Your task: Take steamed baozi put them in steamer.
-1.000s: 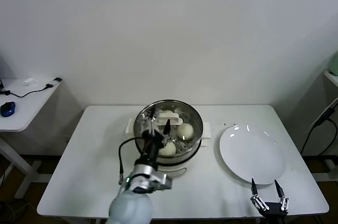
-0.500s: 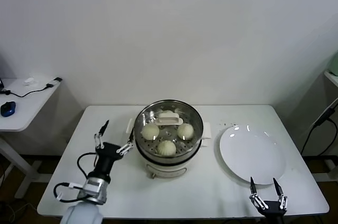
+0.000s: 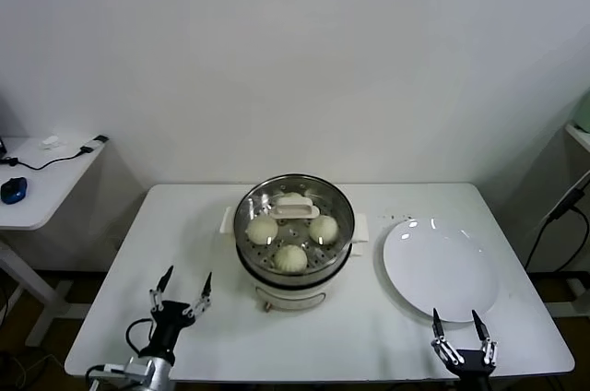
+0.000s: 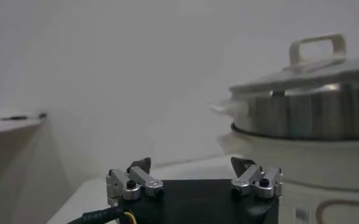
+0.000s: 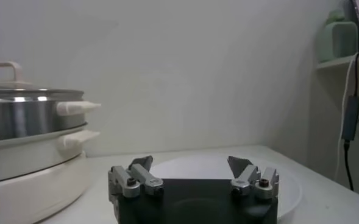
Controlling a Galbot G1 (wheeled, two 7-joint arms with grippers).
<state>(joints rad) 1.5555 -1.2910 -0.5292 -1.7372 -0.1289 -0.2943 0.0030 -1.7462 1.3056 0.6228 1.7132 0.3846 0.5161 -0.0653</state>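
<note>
My left gripper hovers near the front left corner of the table, fingers spread wide with nothing between them, well apart from the steamer. My right gripper waits at the front edge near the right corner, just in front of the plate, its fingers also apart and empty. The steamer stands at the middle of the table, toward the back edge, and I can see three buns resting on its perforated tray; a white handle piece lies across the far side, and something pale behind it may be a fourth, though I cannot be sure. The plate is bare. As I judge it, the loading looks finished or nearly so, with nothing left outside to carry.
</note>
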